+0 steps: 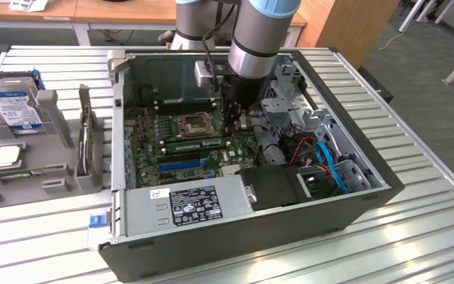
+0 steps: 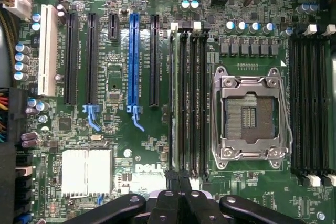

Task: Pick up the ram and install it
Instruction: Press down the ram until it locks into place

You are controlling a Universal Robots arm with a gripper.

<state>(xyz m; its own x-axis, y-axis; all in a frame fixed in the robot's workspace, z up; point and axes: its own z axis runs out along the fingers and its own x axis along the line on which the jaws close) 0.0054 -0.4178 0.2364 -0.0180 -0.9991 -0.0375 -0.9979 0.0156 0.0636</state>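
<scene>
The ram (image 1: 195,144) is a thin green stick lying along a black memory slot beside the empty CPU socket (image 1: 191,125) on the motherboard, inside the open computer case (image 1: 353,201). In the wrist view the ram (image 2: 171,103) shows edge-on in the slot farthest from the socket (image 2: 251,114) of that bank. My gripper (image 1: 239,121) hangs inside the case over one end of that slot bank. Its two dark fingertips (image 2: 178,182) meet with nothing visible between them, right by the ram's end.
A second bank of empty memory slots (image 2: 310,103) lies beyond the socket. The power supply (image 1: 187,204) and drive cage (image 1: 298,112) crowd the case. On the exterior view's left, a grey holder (image 1: 61,177) carries a hard drive (image 1: 14,106), a CPU (image 1: 5,155) and a dark card on edge (image 1: 89,139).
</scene>
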